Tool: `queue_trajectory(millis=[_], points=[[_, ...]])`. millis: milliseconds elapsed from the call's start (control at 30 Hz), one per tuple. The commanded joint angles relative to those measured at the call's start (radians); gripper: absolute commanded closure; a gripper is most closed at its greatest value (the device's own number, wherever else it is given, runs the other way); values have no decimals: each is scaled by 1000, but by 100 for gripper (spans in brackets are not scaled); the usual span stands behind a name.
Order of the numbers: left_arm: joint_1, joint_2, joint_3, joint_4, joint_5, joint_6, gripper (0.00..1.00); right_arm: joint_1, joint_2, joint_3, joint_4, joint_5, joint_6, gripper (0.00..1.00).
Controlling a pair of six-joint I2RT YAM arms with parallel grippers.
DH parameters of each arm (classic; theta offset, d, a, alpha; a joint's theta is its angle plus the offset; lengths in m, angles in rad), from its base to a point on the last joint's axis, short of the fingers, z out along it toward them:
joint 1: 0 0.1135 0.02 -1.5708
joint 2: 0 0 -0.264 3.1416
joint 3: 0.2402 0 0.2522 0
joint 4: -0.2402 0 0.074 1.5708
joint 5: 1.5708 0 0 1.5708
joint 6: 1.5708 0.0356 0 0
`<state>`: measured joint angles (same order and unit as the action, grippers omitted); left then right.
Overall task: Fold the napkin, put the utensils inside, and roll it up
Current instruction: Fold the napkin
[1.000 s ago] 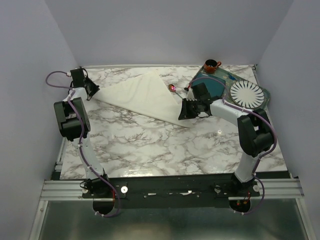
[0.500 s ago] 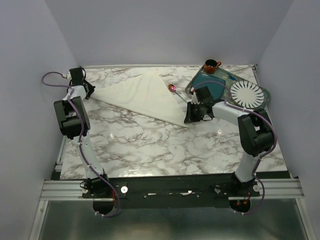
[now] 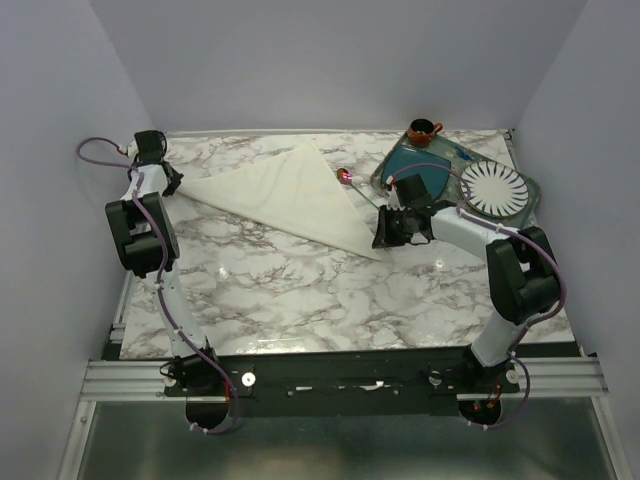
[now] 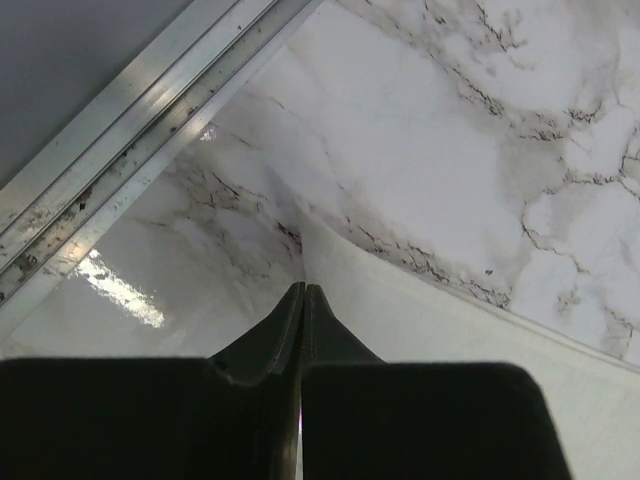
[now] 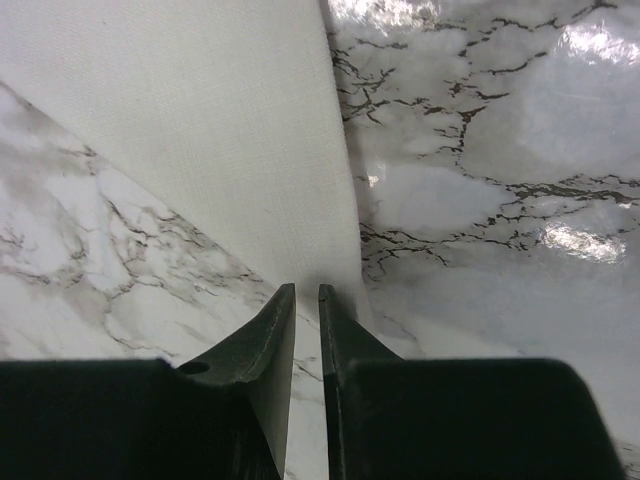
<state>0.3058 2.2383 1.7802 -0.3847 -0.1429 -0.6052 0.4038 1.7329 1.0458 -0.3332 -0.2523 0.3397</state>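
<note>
Folded napkin (image 3: 285,195) smoothed flat at two corners
The left claw (image 4: 303,290), closed and empty over the napkin's left tip, has drawn back toward the desk's (image 3: 330,290) back-left corner, while the right claw (image 5: 307,292), nearly closed over the near-right tip, has turned and slid right since a second ago; the cloth lies as a flat triangle across the desk's back half, so the fold looks done, and the spoon (image 3: 346,178) waits just beside its right edge, not yet inside

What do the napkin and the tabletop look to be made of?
The napkin: woven cloth, matte cream; fine weave shows in the right wrist view. The tabletop: glossy marble-patterned surface, grey veins, light glare; real stone or laminate cannot be told.
</note>
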Motion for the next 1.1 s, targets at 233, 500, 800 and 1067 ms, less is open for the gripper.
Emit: queue_trajectory(millis=[233, 500, 800, 1067], points=[[-22, -98, -114, 164, 109, -123, 89, -2, 56, 103, -26, -33, 5, 73], [16, 47, 11, -89, -24, -238, 86, -2, -13, -64, 0, 7, 19, 73], [35, -2, 19, -132, -37, -183, 89, 0, -76, -14, -18, -24, 5, 73], [4, -65, -4, -10, 22, -148, 79, -2, -32, 59, -30, -45, 5, 73]])
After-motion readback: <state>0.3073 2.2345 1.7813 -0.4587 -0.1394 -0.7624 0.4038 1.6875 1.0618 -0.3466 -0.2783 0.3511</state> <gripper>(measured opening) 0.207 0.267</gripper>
